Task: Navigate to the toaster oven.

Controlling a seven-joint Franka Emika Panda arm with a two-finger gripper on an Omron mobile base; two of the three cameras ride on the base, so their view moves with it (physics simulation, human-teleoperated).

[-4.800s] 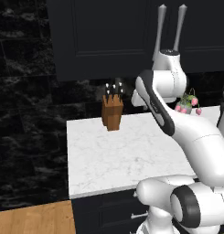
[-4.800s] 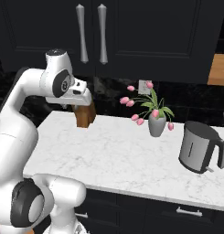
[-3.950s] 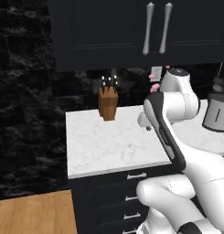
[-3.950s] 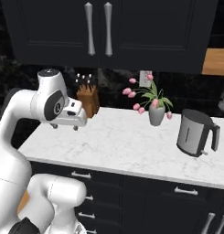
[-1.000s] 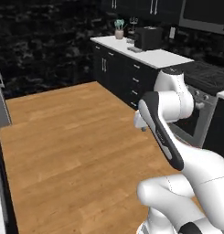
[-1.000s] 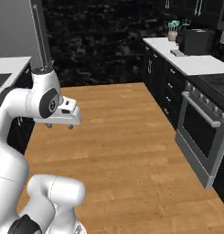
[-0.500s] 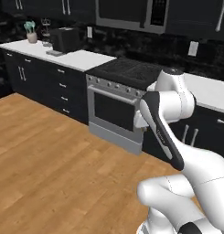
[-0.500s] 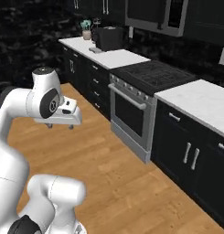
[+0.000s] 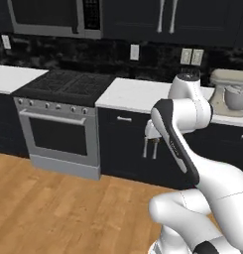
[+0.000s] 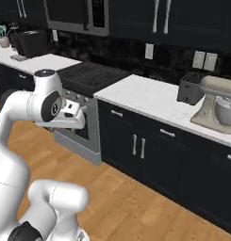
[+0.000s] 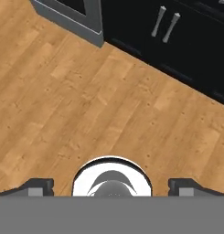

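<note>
The toaster oven is out of view. My gripper (image 11: 112, 185) hangs over the wooden floor (image 11: 86, 100) and points down. It is open, with its two dark fingertips (image 11: 38, 184) far apart and nothing between them. From the base views the hand (image 10: 71, 115) is held low in front of the dark lower cabinets (image 9: 128, 144), to the right of the stove (image 9: 63, 89). On the white counter (image 10: 150, 96) stand a small dark slotted toaster (image 10: 189, 88) and a beige stand mixer (image 10: 217, 104) with a steel bowl.
A steel oven front (image 9: 56, 136) sits below the stove, with a microwave (image 10: 74, 16) above it. Dark upper cabinets (image 9: 192, 20) line the wall. A dark appliance (image 10: 29, 43) and a plant (image 10: 2, 35) stand on the far left counter. Open wooden floor lies before the cabinets.
The base has driven and turned: the views swept from the knife-block counter across the floor to the stove, then to the mixer counter. The arm folded low early on and has held since.
</note>
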